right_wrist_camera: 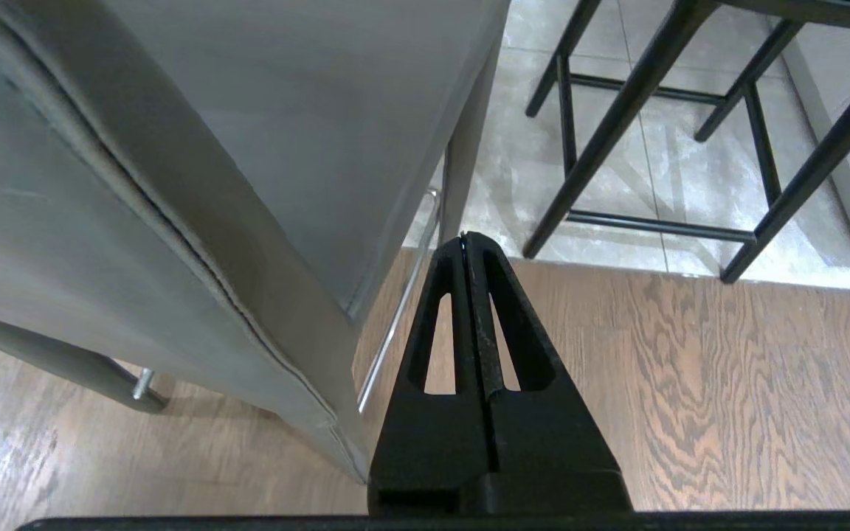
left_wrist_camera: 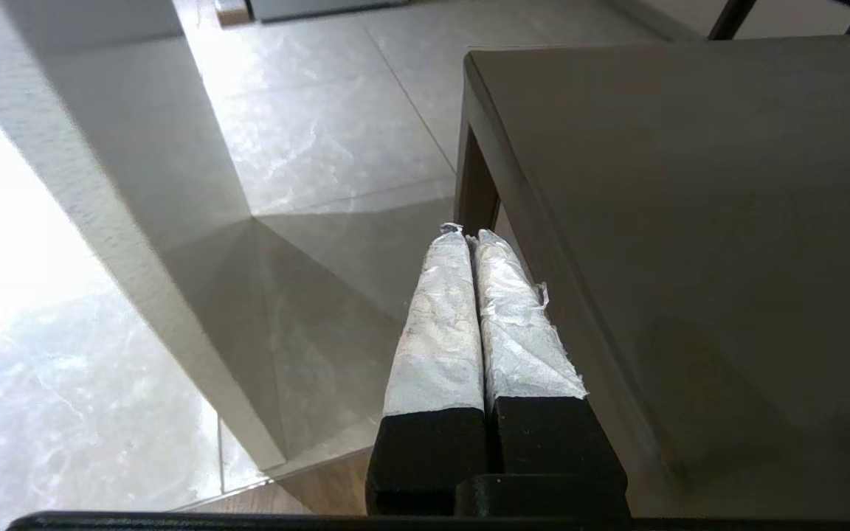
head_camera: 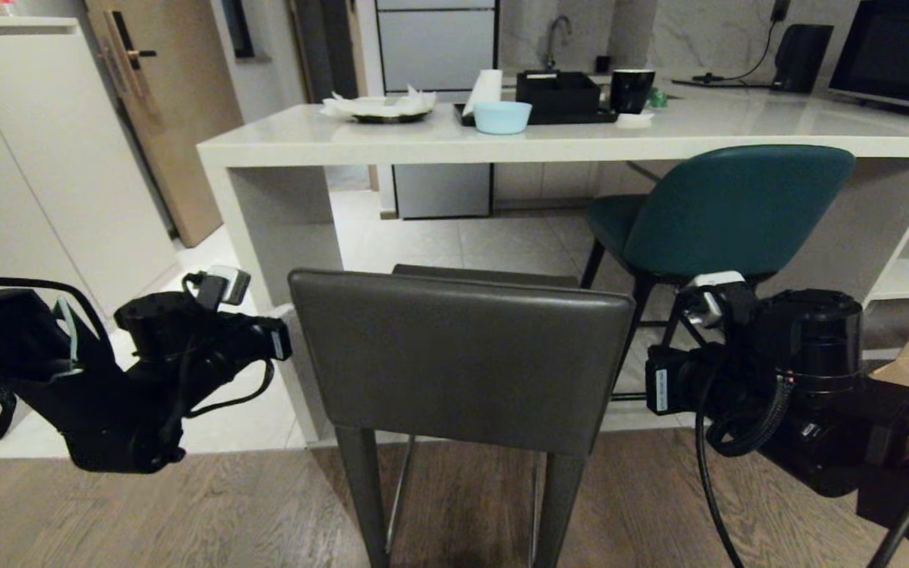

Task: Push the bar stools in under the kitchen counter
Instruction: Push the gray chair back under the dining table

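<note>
A: Surroundings?
B: The kitchen counter (head_camera: 439, 142) carries a blue bowl (head_camera: 502, 117) and a black tray (head_camera: 557, 99). Its side panel (head_camera: 281, 229) stands left of the grey stool (head_camera: 462, 355).
A: Stool count?
B: Two. The grey stool stands outside the counter; the teal stool (head_camera: 723, 209) sits partly beneath it.
A: Claws?
B: Left gripper (left_wrist_camera: 469, 236) and right gripper (right_wrist_camera: 465, 237): fingers together, holding nothing, one beside each flank of the grey stool.

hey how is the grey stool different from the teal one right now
The grey stool has a flat rectangular back and thick square grey legs; the teal stool has a curved back and slim black legs. The teal stool sits partly under the kitchen counter; the grey stool stands out from it, nearer the robot, between the shut left gripper and shut right gripper. Both face the counter.
</note>
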Robot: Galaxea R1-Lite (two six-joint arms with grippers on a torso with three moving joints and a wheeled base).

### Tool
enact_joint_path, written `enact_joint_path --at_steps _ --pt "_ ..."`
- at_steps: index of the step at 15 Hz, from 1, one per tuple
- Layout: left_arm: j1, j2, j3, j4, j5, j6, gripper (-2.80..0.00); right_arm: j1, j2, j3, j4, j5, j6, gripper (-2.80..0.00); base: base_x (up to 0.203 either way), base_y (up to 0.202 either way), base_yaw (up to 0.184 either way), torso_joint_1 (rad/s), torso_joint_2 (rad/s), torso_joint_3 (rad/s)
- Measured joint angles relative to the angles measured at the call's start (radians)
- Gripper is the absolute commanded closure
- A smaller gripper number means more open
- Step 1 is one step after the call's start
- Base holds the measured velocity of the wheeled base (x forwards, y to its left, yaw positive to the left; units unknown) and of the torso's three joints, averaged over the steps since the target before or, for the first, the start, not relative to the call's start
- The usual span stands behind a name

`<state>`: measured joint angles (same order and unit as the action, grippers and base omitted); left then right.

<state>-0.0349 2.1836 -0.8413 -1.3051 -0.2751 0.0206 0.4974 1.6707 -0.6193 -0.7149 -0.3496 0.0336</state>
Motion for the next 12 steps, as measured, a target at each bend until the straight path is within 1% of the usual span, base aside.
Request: enact_joint_path --at_steps 2,4,7,10,12 --pt "-0.032 0.012 -0.081 0.076 0.019 0.023 0.00 0.000 0.012 -0.005 -0.002 -0.001 0.001 0.00 0.000 0.000 0.000 0.000 0.00 0.000" --pt "-0.072 0.000 -0.102 0.085 0.025 0.029 0.00 0.000 0.028 -0.023 -0.009 -0.012 0.001 0.00 0.000 0.000 0.000 0.000 0.00 0.000" --pt "-0.094 -0.045 -0.071 0.085 0.020 0.031 0.00 0.000 0.066 -0.064 -0.019 -0.032 0.002 0.00 0.000 0.000 0.000 0.000 0.00 0.000" --pt "-0.101 -0.096 -0.016 0.085 0.013 0.032 0.00 -0.001 0.118 -0.087 -0.082 -0.041 0.002 0.00 0.000 0.000 0.000 0.000 0.00 0.000" --pt "-0.103 -0.126 0.019 0.084 0.014 0.031 0.00 -0.004 0.137 -0.092 -0.085 -0.041 0.002 0.00 0.000 0.000 0.000 0.000 0.00 0.000"
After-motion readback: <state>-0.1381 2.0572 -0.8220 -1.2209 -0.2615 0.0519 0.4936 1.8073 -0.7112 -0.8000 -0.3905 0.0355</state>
